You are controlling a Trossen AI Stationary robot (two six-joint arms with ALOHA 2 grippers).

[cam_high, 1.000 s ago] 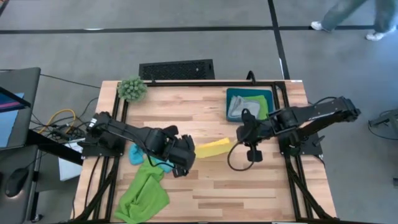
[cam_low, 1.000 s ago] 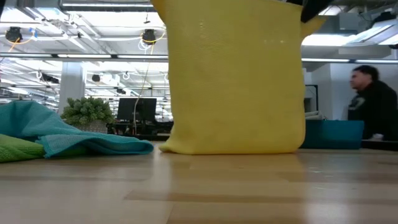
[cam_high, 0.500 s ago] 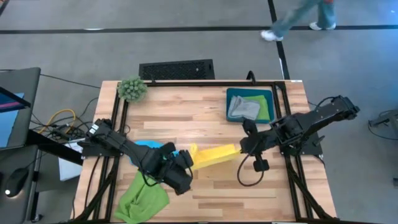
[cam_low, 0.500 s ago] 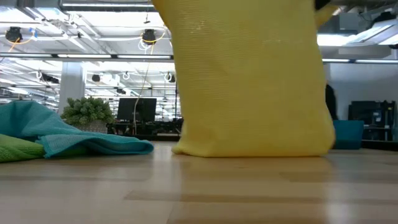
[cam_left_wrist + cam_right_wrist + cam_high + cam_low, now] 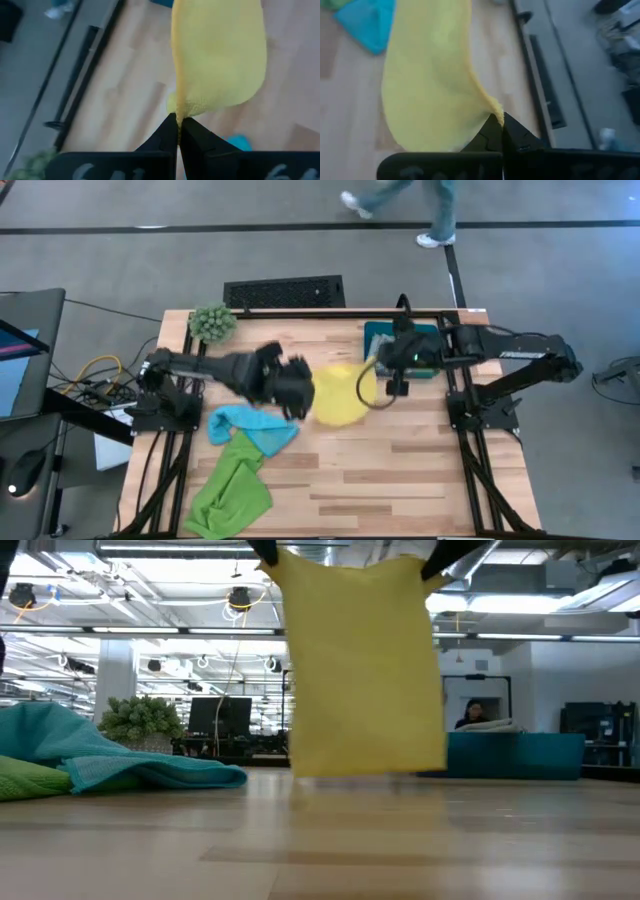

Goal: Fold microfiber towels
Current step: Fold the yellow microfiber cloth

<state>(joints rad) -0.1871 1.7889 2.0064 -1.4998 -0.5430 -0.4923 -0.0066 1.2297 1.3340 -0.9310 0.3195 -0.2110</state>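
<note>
Left gripper (image 5: pixel 298 392) and right gripper (image 5: pixel 385 375) each pinch a top corner of the soft yellow microfiber towel (image 5: pixel 340 392), which hangs between them over the wooden bench (image 5: pixel 400 470). Uneven lowering could crumple the fold.

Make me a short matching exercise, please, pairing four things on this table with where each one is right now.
1. yellow towel
2. lime green towel
3. plant ball
4. grey towel

a. in the teal bin
b. far left corner
c. hanging between both claws
d. near left edge

Pairs: 1-c, 2-d, 3-b, 4-a
</note>
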